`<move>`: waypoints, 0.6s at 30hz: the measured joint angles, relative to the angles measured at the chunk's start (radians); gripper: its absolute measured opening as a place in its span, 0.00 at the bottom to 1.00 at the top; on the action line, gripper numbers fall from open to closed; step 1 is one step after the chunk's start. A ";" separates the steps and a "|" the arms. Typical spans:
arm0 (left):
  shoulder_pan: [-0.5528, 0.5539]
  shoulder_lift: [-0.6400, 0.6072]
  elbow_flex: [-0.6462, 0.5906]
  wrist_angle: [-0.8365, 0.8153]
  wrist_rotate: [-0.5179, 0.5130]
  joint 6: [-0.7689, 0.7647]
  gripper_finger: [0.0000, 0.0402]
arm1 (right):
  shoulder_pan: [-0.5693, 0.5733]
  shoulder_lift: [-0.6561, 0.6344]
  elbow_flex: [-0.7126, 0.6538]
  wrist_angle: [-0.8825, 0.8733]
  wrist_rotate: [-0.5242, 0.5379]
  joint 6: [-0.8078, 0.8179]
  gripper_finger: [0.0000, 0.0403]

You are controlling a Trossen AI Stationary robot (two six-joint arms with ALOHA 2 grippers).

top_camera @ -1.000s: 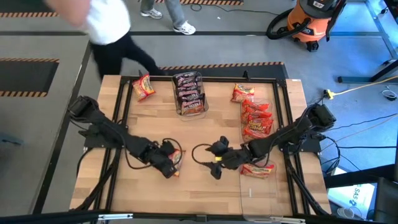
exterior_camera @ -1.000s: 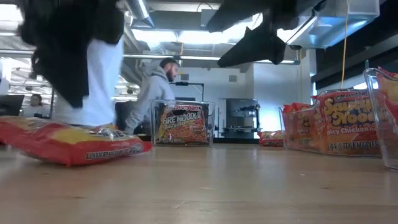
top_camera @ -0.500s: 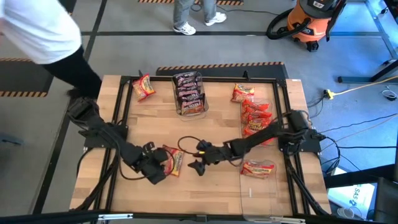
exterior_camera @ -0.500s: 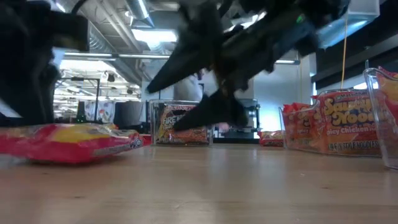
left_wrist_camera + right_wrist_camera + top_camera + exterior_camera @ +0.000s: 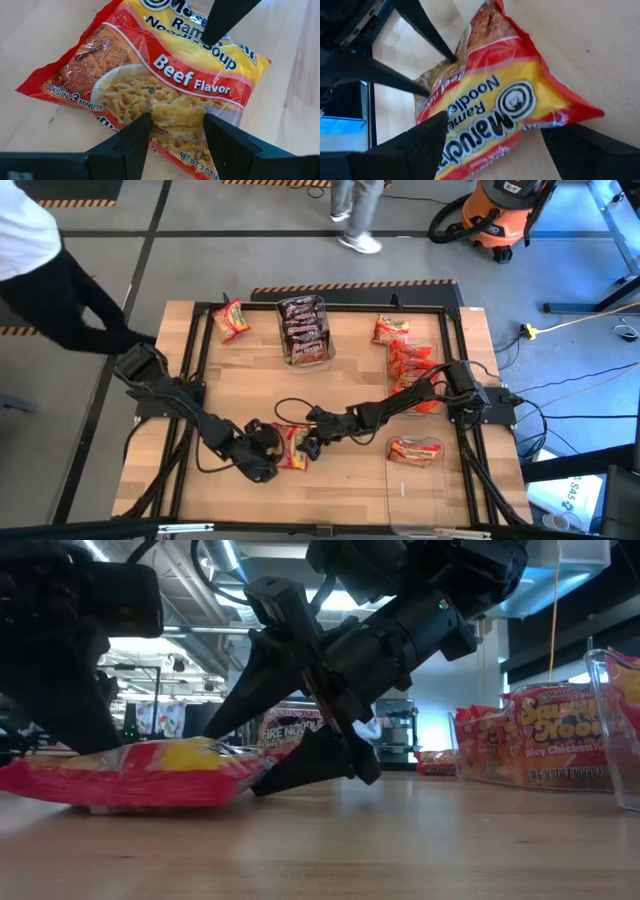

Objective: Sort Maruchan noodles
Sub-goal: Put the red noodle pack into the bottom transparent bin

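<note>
One Maruchan noodles packet (image 5: 290,448), red and yellow and marked Beef Flavor (image 5: 165,75), lies flat on the wooden table near its front middle. My left gripper (image 5: 270,457) stands open at its left end, fingers down on it (image 5: 177,125). My right gripper (image 5: 306,444) stands open at its right end, with that end between its fingers (image 5: 495,125). More packets lie at the far left (image 5: 231,320) and far right (image 5: 390,330), and others sit in clear bins. My left gripper sets both fingertips (image 5: 142,127) on the packet's top face near its left end, slanting down from the table's left. The film bulges up (image 5: 177,115) between them. The packet lies on the table. My right gripper comes slanting down from the table's right. Its upper finger (image 5: 235,690) reaches over the packet and its tip meets the yellow band (image 5: 205,42). Its lower finger (image 5: 300,770) lies along the table against the packet's right edge (image 5: 255,775). The packet rests on the table.
A clear bin of dark packets (image 5: 305,330) stands at the far middle. Another bin with red packets (image 5: 413,370) is at the right, and a bin at the near right (image 5: 415,450) holds one packet. A person's dark trouser leg shows past the table's far left corner.
My right gripper has swung toward the table's left, rolled and come down until its open fingers stand about the packet's right end. My left gripper has sunk onto the packet's left end, still open. The person behind the table has walked off to the left.
</note>
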 joint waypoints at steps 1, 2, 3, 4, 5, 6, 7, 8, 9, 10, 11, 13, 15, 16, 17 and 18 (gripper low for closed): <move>0.000 0.008 0.000 0.015 -0.001 0.001 0.46 | 0.000 0.000 0.001 -0.004 0.002 0.000 0.76; 0.000 0.011 0.000 0.033 -0.002 0.001 0.46 | 0.000 0.000 0.001 -0.005 0.002 0.001 0.76; 0.000 0.012 -0.001 0.051 -0.004 0.002 0.46 | 0.000 0.000 0.000 -0.004 0.002 0.004 0.76; 0.000 0.014 -0.002 0.068 -0.006 0.002 0.46 | 0.000 0.000 0.000 -0.004 0.002 0.007 0.76; 0.000 0.014 -0.003 0.084 -0.010 0.002 0.46 | 0.000 0.000 0.000 -0.004 0.002 0.009 0.76; 0.000 0.015 -0.004 0.103 -0.017 0.002 0.46 | 0.000 0.000 0.000 -0.004 0.002 0.010 0.76; 0.000 0.016 -0.004 0.124 -0.025 0.002 0.46 | 0.000 0.000 0.000 -0.003 0.002 0.010 0.76; 0.000 0.017 -0.005 0.140 -0.025 0.003 0.46 | 0.000 0.000 0.000 0.002 0.002 0.010 0.76; 0.000 0.018 -0.006 0.158 -0.024 0.003 0.46 | 0.001 0.000 -0.001 0.010 -0.001 0.011 0.76; 0.001 0.018 -0.006 0.175 -0.021 0.003 0.46 | 0.001 0.000 -0.001 0.019 -0.008 0.011 0.76; 0.002 0.019 -0.006 0.189 -0.018 0.003 0.46 | 0.001 0.001 -0.002 0.026 -0.014 0.013 0.76; 0.003 0.019 -0.006 0.203 -0.018 0.003 0.46 | 0.001 0.002 -0.002 0.029 -0.015 0.013 0.76; 0.004 0.016 -0.005 0.203 -0.009 0.003 0.46 | 0.001 0.002 -0.002 0.030 -0.016 0.013 0.76; 0.004 0.011 -0.004 0.201 0.002 0.003 0.46 | 0.001 0.002 -0.002 0.031 -0.016 0.011 0.76; 0.004 0.007 0.002 0.201 0.019 0.000 0.46 | 0.001 0.002 -0.002 0.032 -0.017 0.006 0.76; 0.008 0.002 0.008 0.203 0.045 -0.003 0.46 | 0.001 0.002 -0.002 0.033 -0.017 0.003 0.76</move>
